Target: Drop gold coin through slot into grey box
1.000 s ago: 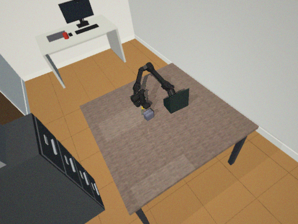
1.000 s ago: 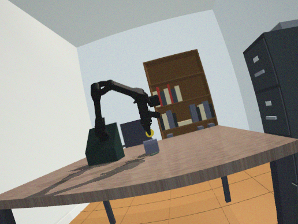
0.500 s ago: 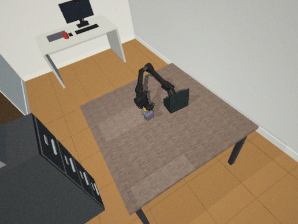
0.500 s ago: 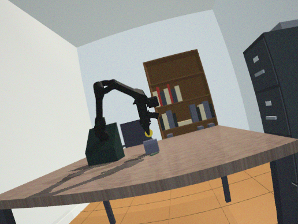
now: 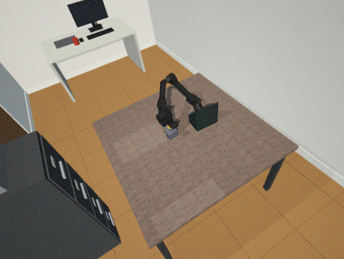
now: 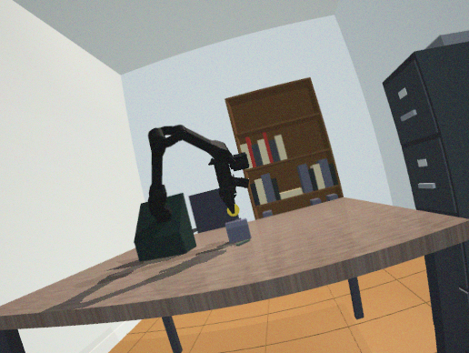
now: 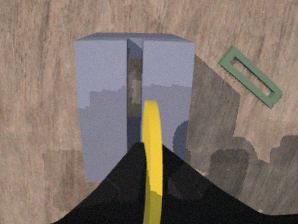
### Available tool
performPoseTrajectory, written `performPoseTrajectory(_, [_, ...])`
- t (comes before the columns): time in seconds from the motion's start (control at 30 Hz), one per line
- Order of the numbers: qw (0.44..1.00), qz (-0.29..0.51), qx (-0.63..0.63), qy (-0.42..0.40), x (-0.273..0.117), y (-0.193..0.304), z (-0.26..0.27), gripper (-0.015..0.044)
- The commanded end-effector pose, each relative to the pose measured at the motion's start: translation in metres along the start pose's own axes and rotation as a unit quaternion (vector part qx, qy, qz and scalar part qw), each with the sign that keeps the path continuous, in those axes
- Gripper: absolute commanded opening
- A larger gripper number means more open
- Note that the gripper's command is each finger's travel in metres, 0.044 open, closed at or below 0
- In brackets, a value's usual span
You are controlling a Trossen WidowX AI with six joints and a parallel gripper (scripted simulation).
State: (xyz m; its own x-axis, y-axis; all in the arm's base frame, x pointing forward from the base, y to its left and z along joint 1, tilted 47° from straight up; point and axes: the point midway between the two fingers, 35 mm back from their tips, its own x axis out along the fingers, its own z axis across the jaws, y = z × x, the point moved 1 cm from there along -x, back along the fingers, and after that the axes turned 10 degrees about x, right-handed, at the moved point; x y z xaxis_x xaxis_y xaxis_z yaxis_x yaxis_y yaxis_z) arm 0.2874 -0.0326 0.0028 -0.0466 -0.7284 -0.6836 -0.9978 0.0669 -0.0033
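Observation:
My gripper point(image 6: 231, 210) point(image 7: 147, 151) is shut on the gold coin point(image 6: 234, 211) point(image 7: 153, 167). The coin is held on edge, above the lid of the grey box point(image 5: 172, 134) point(image 6: 238, 231) point(image 7: 102, 70). In the wrist view the coin runs nearly parallel to the slot point(image 7: 135, 75) but appears slightly to its right, over the lid's right half. The fingers hide the near part of the box and the slot's near end. The empty green holder point(image 6: 244, 243) point(image 7: 225, 56) lies on the table to the right of the box in the wrist view.
The box and holder rest on the brown table point(image 5: 187, 167) point(image 6: 318, 237). A dark-green block point(image 5: 204, 118) point(image 6: 164, 237) stands beside the arm's base. Arm shadows fall across the box lid and table. A desk, bookcase and cabinets stand away from the table.

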Motion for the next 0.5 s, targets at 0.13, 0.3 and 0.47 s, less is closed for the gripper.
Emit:
performPoseTrajectory(0.13, [1.000,-0.002,-0.001,0.000,-0.0007,0.0005,0.0016,0.0000])
performPoseTrajectory(0.3, [1.000,-0.002,-0.002,-0.001,0.0004,0.0028,0.0041,0.0000])
performPoseTrajectory(0.47, [1.000,-0.002,-0.002,-0.001,0.0010,0.0032,0.0062,0.0000])
